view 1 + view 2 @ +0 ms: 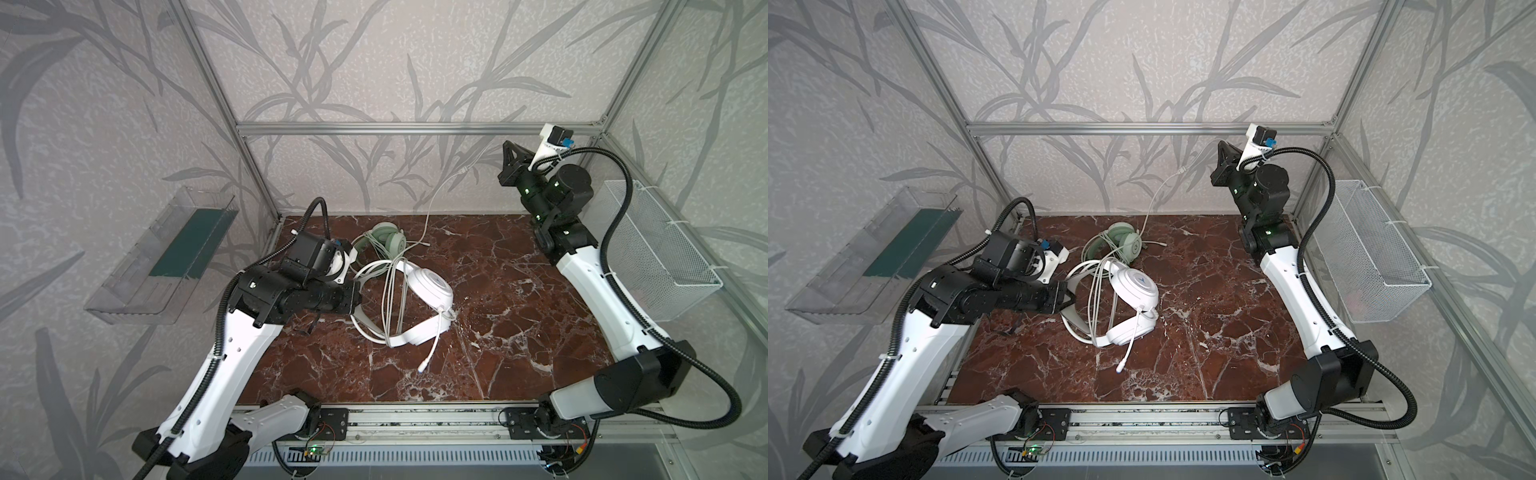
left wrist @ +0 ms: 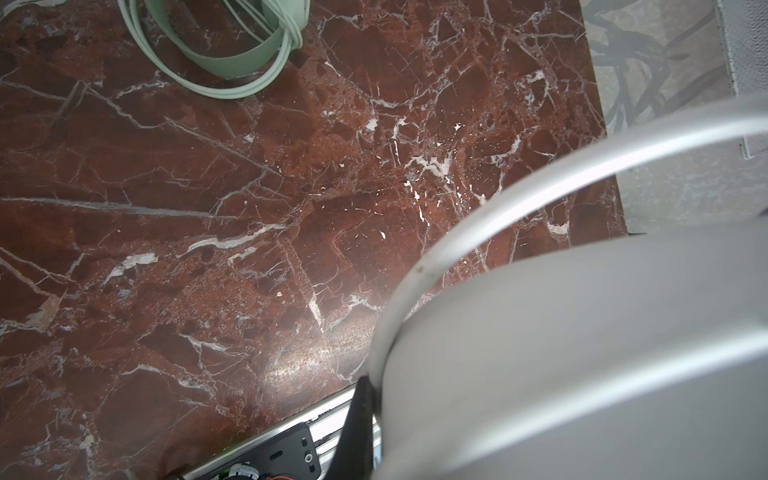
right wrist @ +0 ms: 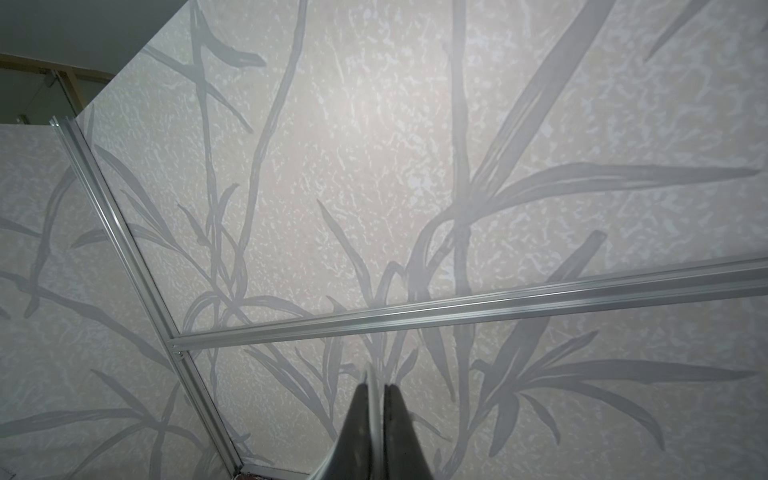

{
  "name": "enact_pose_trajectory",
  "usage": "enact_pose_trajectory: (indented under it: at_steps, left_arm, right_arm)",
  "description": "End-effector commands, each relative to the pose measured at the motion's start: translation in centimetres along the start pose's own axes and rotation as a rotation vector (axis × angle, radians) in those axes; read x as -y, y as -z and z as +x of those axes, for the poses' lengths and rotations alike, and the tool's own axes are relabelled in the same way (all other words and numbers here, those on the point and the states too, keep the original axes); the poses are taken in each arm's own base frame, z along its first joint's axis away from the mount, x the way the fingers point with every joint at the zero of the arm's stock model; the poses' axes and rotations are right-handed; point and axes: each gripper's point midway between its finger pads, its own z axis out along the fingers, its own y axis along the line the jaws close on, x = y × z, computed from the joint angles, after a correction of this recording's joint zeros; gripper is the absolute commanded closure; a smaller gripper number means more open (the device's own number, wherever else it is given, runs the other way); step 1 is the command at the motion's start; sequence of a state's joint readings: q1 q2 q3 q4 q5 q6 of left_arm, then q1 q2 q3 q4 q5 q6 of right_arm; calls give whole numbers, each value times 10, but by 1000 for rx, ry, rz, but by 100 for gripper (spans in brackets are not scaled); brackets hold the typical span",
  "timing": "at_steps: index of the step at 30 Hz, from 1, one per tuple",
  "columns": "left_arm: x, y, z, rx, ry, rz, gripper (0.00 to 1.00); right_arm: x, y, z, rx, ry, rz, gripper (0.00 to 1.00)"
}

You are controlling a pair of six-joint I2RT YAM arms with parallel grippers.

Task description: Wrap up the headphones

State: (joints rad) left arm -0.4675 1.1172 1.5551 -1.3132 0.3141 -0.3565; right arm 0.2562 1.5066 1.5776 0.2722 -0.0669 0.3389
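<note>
The white headphones (image 1: 428, 286) (image 1: 1133, 286) are held up above mid-table with their pale cable looped over the headband. My left gripper (image 1: 357, 291) (image 1: 1071, 297) is shut on that headband at its left side. In the left wrist view the headband (image 2: 582, 353) fills the corner and hides all but one black finger (image 2: 357, 419). The mint-green headphones (image 1: 388, 237) (image 1: 1125, 243) (image 2: 232, 62) lie just behind. My right gripper (image 1: 505, 143) (image 1: 1221, 143) (image 3: 376, 388) is raised at the back right, shut on a thin pale cable (image 1: 440, 195) (image 3: 376, 399) that runs down to the tangle by the mint-green cups.
The red marble table (image 1: 498, 311) has a metal rail along its front. A clear plastic bin (image 1: 166, 257) hangs on the left wall. A white wire basket (image 1: 656, 257) hangs on the right wall. Aluminium frame bars (image 1: 415, 129) cross the back wall.
</note>
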Motion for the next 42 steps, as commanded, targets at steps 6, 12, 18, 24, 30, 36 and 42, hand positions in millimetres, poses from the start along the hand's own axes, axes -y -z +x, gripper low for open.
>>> enact_pose_trajectory:
  at_steps: [6, 12, 18, 24, 30, 36, 42]
  left_arm:
    - [25, 33, -15, 127, -51, 103, 100]
    - [15, 46, -44, 249, 13, 36, 100]
    - [7, 59, -89, 352, 73, -25, 100]
    - [-21, 57, -137, 426, 177, -119, 100]
    - [-58, 28, -169, 421, 244, -250, 100]
    - [-91, -8, -191, 410, 283, -335, 100]
    - [-101, -31, -205, 402, 328, -303, 100]
  right_arm:
    - [34, -7, 85, -190, 46, 79, 100]
    - [47, 18, 168, -309, 17, 122, 100]
    - [17, 52, 245, -434, 113, 100, 100]
    - [-1, 97, 299, -535, 115, 109, 100]
    - [-35, 144, 332, -646, 164, 48, 100]
    - [-49, 188, 339, -743, 190, 30, 100]
    - [-53, 224, 334, -812, 281, 45, 100]
